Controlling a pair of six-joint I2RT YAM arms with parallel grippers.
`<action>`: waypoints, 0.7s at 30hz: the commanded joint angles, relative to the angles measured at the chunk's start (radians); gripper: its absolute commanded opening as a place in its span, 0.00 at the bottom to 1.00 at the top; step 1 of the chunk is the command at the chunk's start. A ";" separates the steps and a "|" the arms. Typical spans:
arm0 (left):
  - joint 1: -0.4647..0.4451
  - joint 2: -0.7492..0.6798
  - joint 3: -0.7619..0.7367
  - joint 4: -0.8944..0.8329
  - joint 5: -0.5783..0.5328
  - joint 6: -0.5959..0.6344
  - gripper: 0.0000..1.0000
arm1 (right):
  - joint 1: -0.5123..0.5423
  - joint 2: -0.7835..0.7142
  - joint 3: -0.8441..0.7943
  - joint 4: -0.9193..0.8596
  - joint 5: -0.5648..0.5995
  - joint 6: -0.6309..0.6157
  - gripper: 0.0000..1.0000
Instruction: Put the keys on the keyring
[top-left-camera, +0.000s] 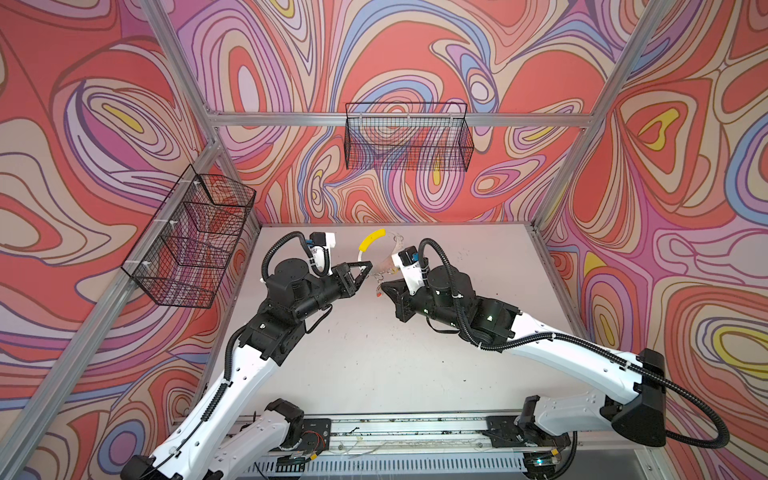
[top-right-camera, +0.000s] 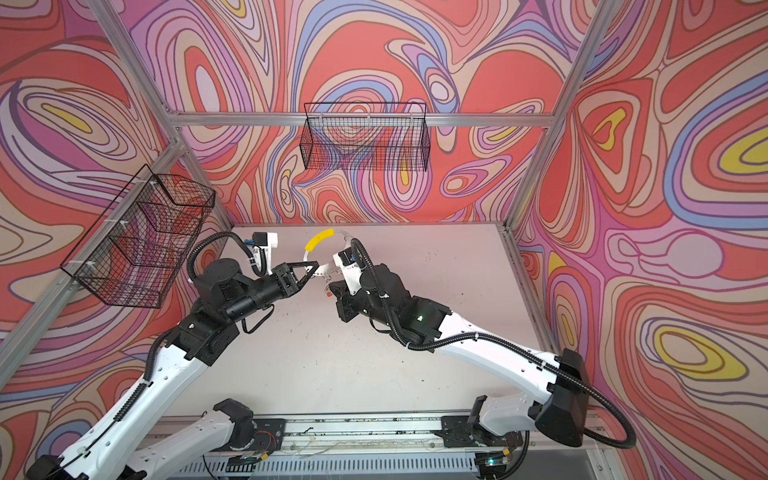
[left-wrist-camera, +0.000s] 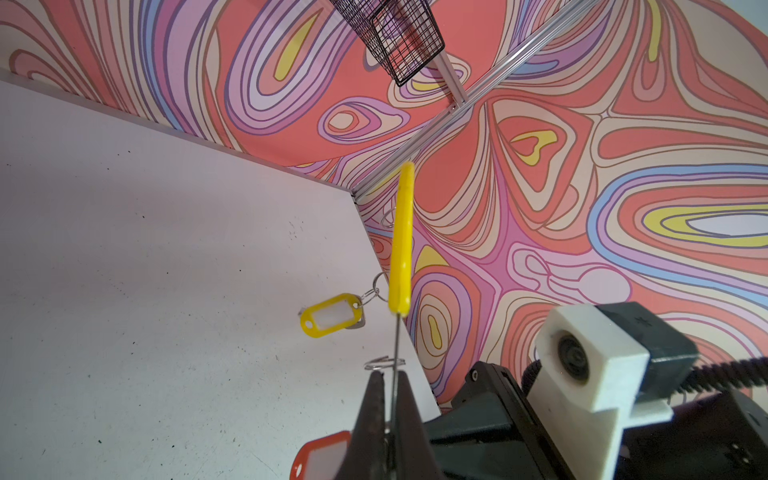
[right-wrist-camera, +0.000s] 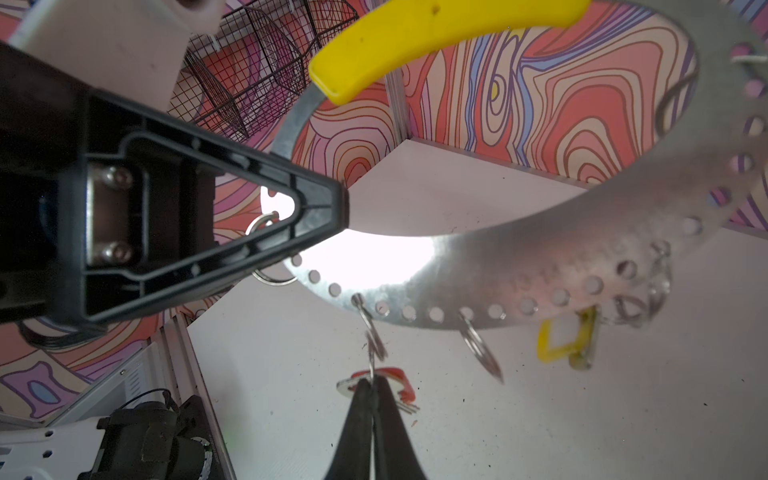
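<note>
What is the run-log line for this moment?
left gripper: shut on keyring, aloft | right gripper: shut on red-tag key | yellow-tag key: hanging from keyring | red-tag key: seemingly linked to split ring

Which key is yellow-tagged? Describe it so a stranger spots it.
Find the big grey keyring held up over the table. Small wire rings hang from its holed rim; the yellow-tagged key dangles freely from one. Its neighbour, the red-tagged key, is pinched in the right gripper.
</note>
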 joint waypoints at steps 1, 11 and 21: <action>-0.005 -0.022 0.018 0.001 0.000 0.015 0.00 | 0.003 -0.021 0.014 0.014 -0.030 -0.004 0.00; -0.005 -0.023 0.021 0.001 0.008 0.013 0.00 | -0.001 -0.021 0.027 -0.040 0.009 -0.014 0.00; -0.005 -0.031 0.021 0.004 0.012 0.009 0.00 | -0.034 -0.025 -0.012 0.006 -0.055 0.009 0.00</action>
